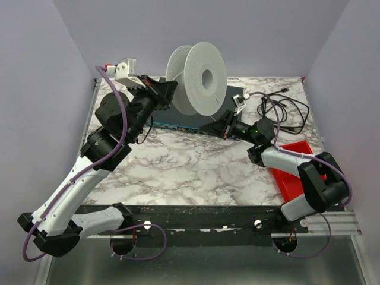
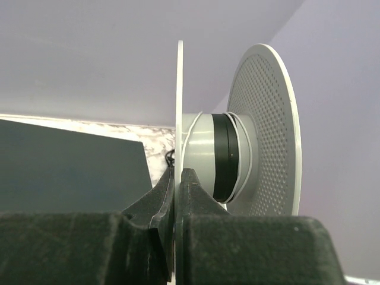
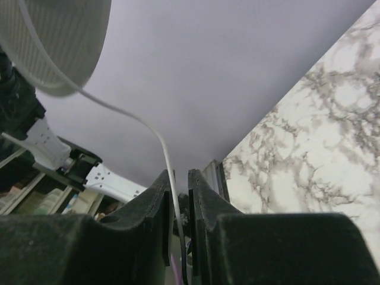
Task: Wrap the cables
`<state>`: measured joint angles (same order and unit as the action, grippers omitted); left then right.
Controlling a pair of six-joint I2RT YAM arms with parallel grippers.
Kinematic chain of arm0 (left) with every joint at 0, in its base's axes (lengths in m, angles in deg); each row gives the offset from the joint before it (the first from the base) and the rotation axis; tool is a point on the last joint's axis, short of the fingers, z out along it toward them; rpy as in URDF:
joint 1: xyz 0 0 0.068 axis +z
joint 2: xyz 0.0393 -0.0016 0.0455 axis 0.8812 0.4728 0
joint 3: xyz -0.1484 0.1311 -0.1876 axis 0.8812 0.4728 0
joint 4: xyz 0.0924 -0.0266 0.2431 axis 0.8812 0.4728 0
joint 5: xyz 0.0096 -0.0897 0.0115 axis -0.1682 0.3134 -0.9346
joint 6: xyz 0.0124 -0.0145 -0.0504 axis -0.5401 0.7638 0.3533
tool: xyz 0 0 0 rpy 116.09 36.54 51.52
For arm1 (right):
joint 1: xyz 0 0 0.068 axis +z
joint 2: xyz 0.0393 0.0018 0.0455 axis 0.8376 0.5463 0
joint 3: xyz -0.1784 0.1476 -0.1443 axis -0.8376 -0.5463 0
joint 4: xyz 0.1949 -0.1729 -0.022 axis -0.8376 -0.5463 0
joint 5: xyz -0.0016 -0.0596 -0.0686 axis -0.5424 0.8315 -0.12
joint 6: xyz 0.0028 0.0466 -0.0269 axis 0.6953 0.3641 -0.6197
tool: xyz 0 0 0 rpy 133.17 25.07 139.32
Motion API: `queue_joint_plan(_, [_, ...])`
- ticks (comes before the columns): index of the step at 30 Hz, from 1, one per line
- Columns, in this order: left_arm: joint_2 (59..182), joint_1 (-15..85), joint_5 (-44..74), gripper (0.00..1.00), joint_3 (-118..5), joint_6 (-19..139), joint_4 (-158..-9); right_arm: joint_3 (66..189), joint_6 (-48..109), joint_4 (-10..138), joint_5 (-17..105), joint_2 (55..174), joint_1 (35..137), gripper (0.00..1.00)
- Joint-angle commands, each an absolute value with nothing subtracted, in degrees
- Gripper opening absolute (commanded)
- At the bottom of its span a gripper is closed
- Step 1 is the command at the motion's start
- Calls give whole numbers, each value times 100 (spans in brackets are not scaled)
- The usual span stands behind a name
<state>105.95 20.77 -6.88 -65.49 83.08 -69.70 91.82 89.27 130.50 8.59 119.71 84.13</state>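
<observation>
1. Spool [image 1: 196, 77]: at the far side of the bench [image 1: 190, 172], axis roughly level. My left end effector [image 2: 178, 178] is clamped on its thin flange.
2. Wire [image 3: 136, 122]: a few turns on the hub, then down to my right end effector [image 3: 181, 178].
3. Right jaws stand slightly apart, with the wire loose between them.
4. Judgement: the spool lies left of and above the right end effector, which is the nearer arm to feed from.

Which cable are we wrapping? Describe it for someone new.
Find the big white spool at the back of the table. A very thin white wire runs from it into the right gripper. Unlike the black cords at back right, it's white and far thinner.
</observation>
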Motion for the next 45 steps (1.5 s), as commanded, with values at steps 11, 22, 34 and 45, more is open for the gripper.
queue_joint_plan(11, [10860, 2038, -2277, 0, -7328, 7650, -7523, 8473, 8833, 13216, 999, 11438, 9312, 22])
queue_joint_plan(22, [11145, 2041, -2788, 0, -7342, 7148, -7476, 8427, 7763, 10974, 1365, 10169, 9534, 19])
queue_joint_plan(34, [11740, 2045, -2990, 0, -7334, 6703, -7034, 10885, 5410, 6506, 2163, 9662, 9676, 1])
queue_joint_plan(45, [12512, 1989, -2209, 0, -7326, 6089, -6395, 13504, 3637, 3807, 3816, 10297, 9681, 1])
